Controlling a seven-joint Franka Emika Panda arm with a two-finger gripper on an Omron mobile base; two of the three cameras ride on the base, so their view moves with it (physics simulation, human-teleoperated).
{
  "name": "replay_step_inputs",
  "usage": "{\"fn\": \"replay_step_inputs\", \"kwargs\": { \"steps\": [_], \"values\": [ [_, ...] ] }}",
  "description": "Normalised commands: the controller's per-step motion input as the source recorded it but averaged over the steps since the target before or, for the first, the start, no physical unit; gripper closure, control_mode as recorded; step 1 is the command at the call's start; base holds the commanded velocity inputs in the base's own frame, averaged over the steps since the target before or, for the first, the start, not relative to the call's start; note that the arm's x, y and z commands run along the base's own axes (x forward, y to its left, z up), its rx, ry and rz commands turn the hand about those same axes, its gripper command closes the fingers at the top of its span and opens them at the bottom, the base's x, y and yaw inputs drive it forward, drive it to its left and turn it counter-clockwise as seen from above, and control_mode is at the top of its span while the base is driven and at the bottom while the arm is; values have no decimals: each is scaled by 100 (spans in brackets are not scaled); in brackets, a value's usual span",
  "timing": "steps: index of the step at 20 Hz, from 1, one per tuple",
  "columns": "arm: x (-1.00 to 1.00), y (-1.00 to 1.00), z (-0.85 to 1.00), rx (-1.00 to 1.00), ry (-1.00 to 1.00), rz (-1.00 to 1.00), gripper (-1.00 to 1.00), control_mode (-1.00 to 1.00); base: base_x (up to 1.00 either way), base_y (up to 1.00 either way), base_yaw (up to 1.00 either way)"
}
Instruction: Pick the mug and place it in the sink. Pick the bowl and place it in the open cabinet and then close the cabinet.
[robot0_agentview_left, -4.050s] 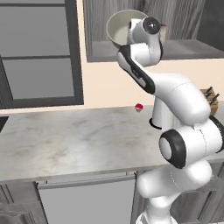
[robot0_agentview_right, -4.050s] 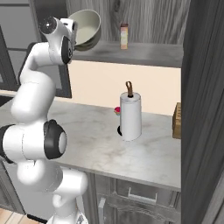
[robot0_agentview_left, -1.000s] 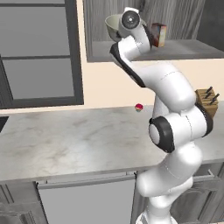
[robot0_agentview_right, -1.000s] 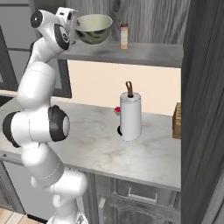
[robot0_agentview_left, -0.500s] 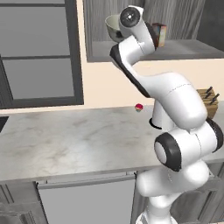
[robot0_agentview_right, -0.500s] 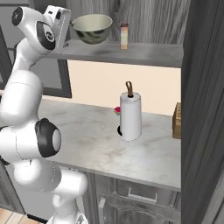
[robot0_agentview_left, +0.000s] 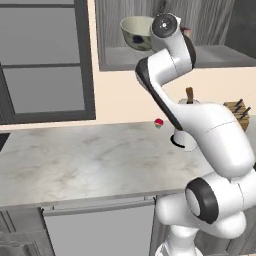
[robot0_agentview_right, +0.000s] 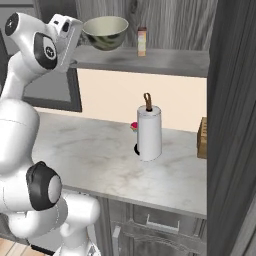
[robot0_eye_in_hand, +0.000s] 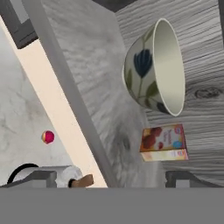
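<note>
The bowl (robot0_agentview_right: 105, 31), cream with dark blue marks, stands upright on the grey shelf of the open wall cabinet (robot0_agentview_right: 160, 59). It also sits at the top of the left base view (robot0_agentview_left: 135, 33), beside my wrist. My gripper (robot0_agentview_right: 76, 39) hangs just left of the bowl, clear of it. In the hand view the gripper (robot0_eye_in_hand: 111, 180) is open, its fingertips (robot0_eye_in_hand: 43, 178) wide apart with nothing between them, and the bowl (robot0_eye_in_hand: 151, 65) lies ahead, apart from them. The cabinet door (robot0_agentview_right: 231, 125) stands open at the right. The mug and the sink are out of view.
A small printed box (robot0_agentview_right: 142, 41) stands on the shelf right of the bowl. On the marble counter (robot0_agentview_right: 90, 155) below stand a paper towel roll (robot0_agentview_right: 149, 132), a small red thing (robot0_agentview_right: 134, 126) and a knife block (robot0_agentview_right: 202, 137). A dark window (robot0_agentview_left: 42, 60) is on the left wall.
My hand has drawn back from the bowl toward the cabinet's left edge, jaws still open. The bowl was tilted and now stands upright on the shelf.
</note>
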Motion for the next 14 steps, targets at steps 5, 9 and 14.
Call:
{"fn": "replay_step_inputs", "kwargs": {
  "steps": [5,9,14],
  "values": [
    [-36,-41,-28,6,0,-4,-100,-100,0,0,0],
    [-19,-35,-37,9,1,0,-100,-100,0,0,0],
    [-35,-33,-51,11,9,0,-100,-100,0,0,0]
  ]
}}
